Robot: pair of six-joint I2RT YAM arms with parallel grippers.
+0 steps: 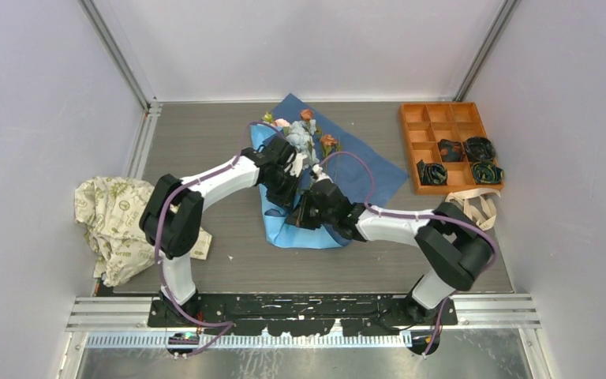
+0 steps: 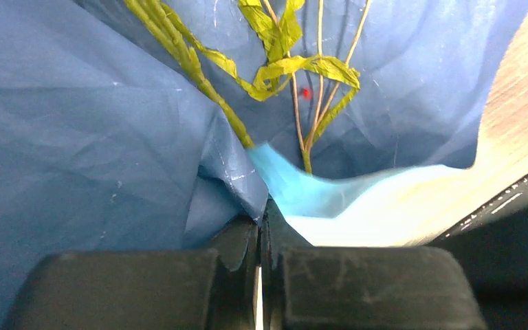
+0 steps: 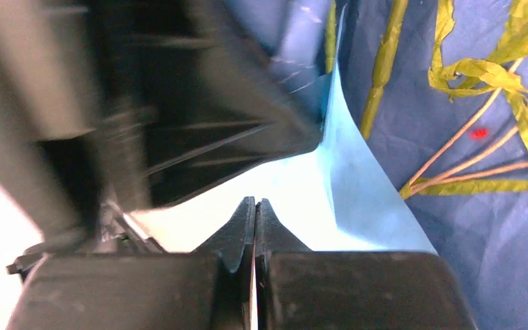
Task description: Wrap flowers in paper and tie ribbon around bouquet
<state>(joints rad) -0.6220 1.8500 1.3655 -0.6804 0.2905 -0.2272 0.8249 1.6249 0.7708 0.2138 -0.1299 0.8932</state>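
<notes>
I have the left gripper (image 2: 261, 230) pinched on the paper (image 2: 75, 137) and the right gripper shut and empty, with the flowers (image 2: 275, 69) lying lengthwise just ahead, stalk ends toward the fingertips, blooms pointing away.

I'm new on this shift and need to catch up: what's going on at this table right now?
Two robot arms are partway through wrapping artificial flowers with green stalks, which lie on a large thin blue paper sheet. The left tool is shut on a raised fold of that sheet near the stalks, and the right tool is shut and empty. The beige ribbon lies untouched beside the orange tray.
</notes>
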